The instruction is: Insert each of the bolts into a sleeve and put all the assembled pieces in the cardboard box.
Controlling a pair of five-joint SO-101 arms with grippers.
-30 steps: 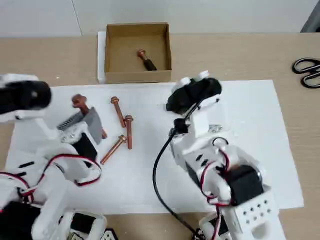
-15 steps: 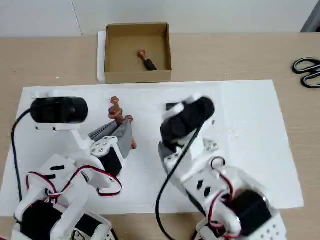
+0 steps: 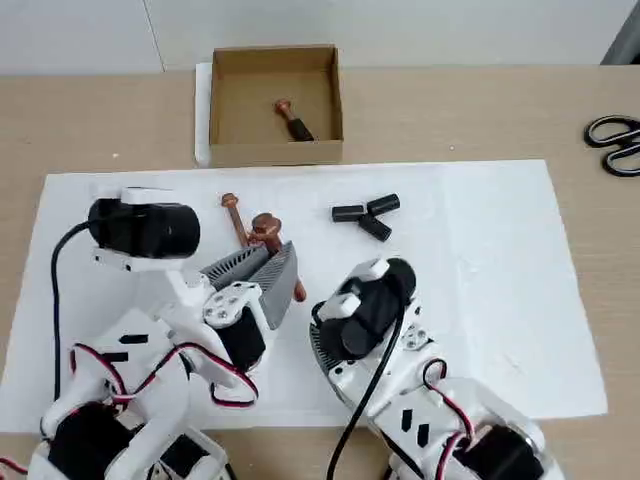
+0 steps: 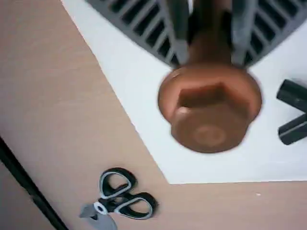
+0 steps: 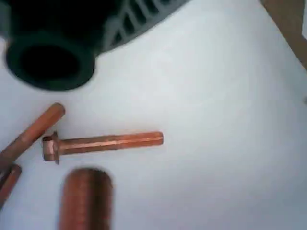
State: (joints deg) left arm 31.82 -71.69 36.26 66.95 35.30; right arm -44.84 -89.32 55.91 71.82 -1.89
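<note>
Moved: left gripper (image 3: 264, 252), from the left edge of the high view to left of centre, bringing its bolt (image 3: 265, 228) with it.
Moved: right gripper (image 5: 72, 33), from the centre down to the lower middle of the high view. This uncovers three sleeves (image 3: 365, 212) lying on the paper (image 3: 500, 260) right of centre.
Left jaws: clamped on the bolt's shank, with the head free beyond the tips.
Right jaws: seemingly clamped on a sleeve (image 5: 48, 60), its open end facing out. The grip is half cut off at the upper left of the right wrist view, so this is a reading rather than a certainty.
Bolt and sleeve: near each other in mid-frame, not joined.
Loose bolts (image 5: 103, 141): on the paper under and beside the left gripper.
Box (image 3: 222, 100): upper centre, with one assembled piece (image 3: 292, 118) inside.
Standing: both halves appear to be in hand. Lining up and insertion look to be next, and several bolts and sleeves are still unpaired.
</note>
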